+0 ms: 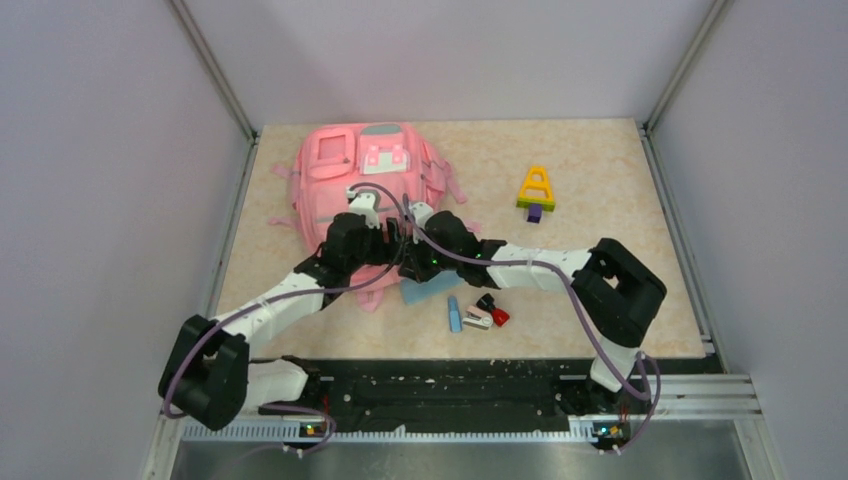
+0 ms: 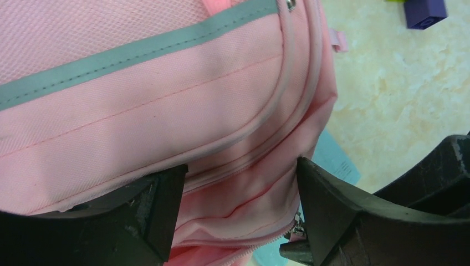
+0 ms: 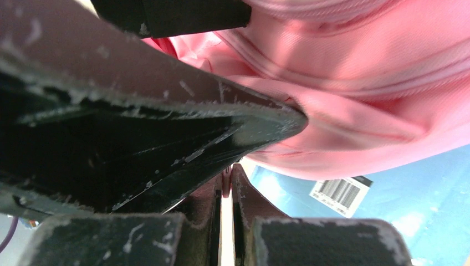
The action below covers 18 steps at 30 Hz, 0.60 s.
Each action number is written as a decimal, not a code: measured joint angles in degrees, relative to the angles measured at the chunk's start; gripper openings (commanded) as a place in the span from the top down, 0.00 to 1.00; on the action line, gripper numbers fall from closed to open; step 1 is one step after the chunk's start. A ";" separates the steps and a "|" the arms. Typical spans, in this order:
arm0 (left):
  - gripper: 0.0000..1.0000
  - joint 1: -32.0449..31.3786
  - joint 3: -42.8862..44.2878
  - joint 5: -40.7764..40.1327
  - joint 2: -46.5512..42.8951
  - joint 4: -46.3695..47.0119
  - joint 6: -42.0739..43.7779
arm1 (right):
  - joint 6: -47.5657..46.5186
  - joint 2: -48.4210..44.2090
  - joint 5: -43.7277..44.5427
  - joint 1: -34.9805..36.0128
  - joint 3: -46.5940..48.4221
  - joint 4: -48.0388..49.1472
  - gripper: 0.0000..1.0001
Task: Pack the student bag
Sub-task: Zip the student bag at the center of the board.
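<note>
Top external view shows the student bag (image 1: 345, 180) lying flat on the table, its near edge directly under both claws. The left gripper (image 2: 241, 185) stands wide, its jaws straddling a fold of pink fabric beside the zip. The right gripper (image 1: 418, 215), just beside it, is pressed shut (whether it pinches anything cannot be told). The left jaws could close on loose cloth, which would drag the whole bag. That would likely shove the blue booklet (image 3: 388, 205) below the right claw and miss the zip slider (image 2: 296, 226).
</note>
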 measured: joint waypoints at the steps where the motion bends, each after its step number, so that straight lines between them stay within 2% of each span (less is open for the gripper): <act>1: 0.23 -0.02 1.20 0.70 1.73 0.98 -0.04 | 0.22 -0.57 -0.04 -1.14 -0.24 -0.09 1.00; 6: 0.22 -0.04 9.05 6.40 11.17 5.20 0.35 | -0.50 -2.84 -0.04 -7.65 -0.55 -2.40 1.00; 10: 0.18 -0.39 13.31 9.77 15.32 7.76 1.27 | -2.29 -3.48 -0.09 -12.17 0.09 -5.53 1.00; 14: 0.15 -0.57 13.70 8.11 13.55 7.98 1.70 | -4.90 -3.48 -0.17 -13.84 2.40 -10.40 1.00; 18: 0.11 -0.66 11.93 1.49 6.51 4.68 1.49 | -6.67 -3.48 -0.07 -13.88 4.04 -12.74 1.00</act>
